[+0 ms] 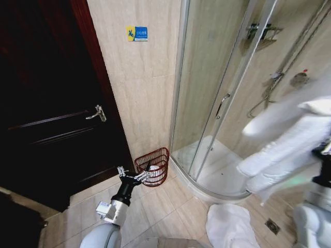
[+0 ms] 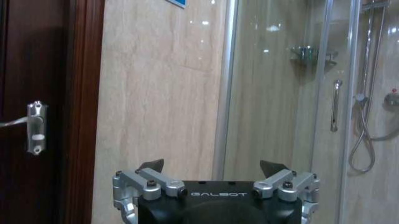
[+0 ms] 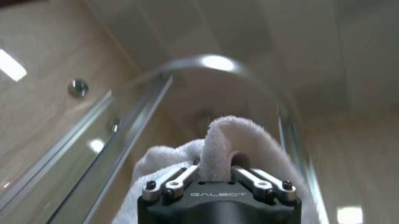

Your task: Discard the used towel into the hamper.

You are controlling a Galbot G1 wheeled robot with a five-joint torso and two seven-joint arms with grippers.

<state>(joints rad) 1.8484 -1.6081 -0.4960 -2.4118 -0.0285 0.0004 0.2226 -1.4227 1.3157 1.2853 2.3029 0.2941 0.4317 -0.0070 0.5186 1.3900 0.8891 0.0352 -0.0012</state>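
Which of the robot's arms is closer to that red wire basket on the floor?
Left. Its open end effector sits beside the red wire basket; the right end effector holds a white towel across the room.

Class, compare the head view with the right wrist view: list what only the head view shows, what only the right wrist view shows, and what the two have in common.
Head view alone: the hamper on the floor by the wall, the left gripper open just before it, the dark door, and a white cloth on the floor.

Right wrist view alone: the right gripper close up, its fingers shut on a fold of the towel.

Shared: the white towel held high on the robot's right, and the glass shower enclosure behind it.
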